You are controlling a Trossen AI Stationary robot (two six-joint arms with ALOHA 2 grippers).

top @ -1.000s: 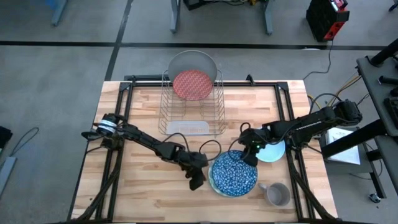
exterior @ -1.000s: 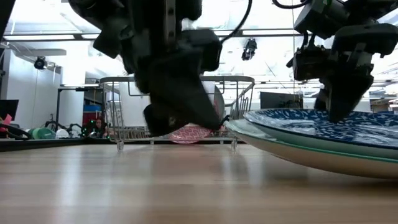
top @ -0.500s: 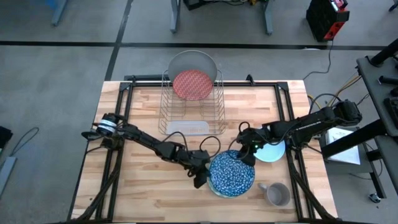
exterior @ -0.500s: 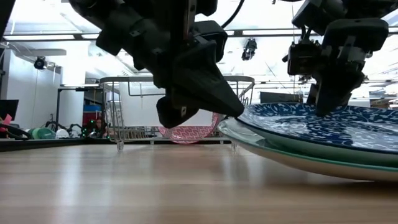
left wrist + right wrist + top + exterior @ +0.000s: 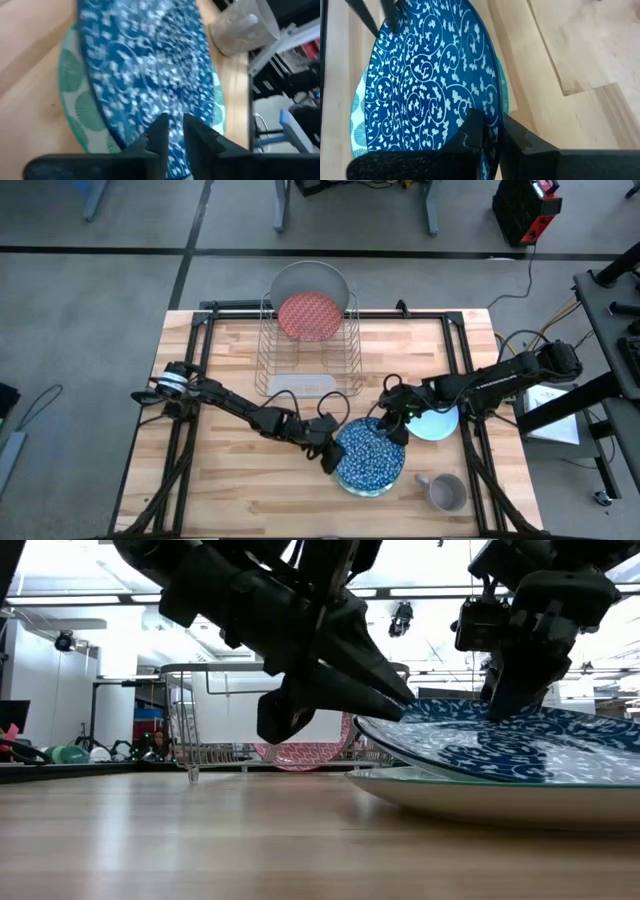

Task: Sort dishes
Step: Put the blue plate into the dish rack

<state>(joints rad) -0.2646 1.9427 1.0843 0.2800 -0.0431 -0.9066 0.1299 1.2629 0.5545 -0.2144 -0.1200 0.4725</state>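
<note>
Gripping one blue plate, two grippers

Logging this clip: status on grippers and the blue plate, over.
Left gripper and right gripper both shut on blue patterned plate, opposite rims. Plate tilted off green-patterned plate beneath. Mug close by.

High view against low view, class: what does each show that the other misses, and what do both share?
Only the high view shows the grey mug and the light-blue plate near the right arm. Only the low view shows the blue plate lifted clear of the green-patterned plate beneath. Both show the left gripper and right gripper at its rims, and the red plate racked.
</note>
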